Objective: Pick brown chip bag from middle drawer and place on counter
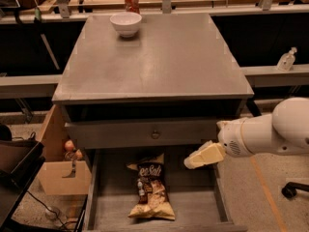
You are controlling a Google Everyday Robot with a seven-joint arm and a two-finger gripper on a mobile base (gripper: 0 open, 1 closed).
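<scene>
The brown chip bag (148,187) lies flat on the plank floor of the open middle drawer (193,209), left of its middle, dark brown centre with pale ends. The gripper (195,161) hangs on the white arm that reaches in from the right. It sits above the drawer's right half, just below the shut drawer front (154,133), to the right of the bag and apart from it. The grey counter (154,57) spreads above.
A white bowl (125,23) stands at the counter's far left. A red soda can (131,1) stands behind it on the wooden tabletop. A cardboard box (60,170) sits on the floor left of the cabinet. A spray bottle (286,59) stands at the right.
</scene>
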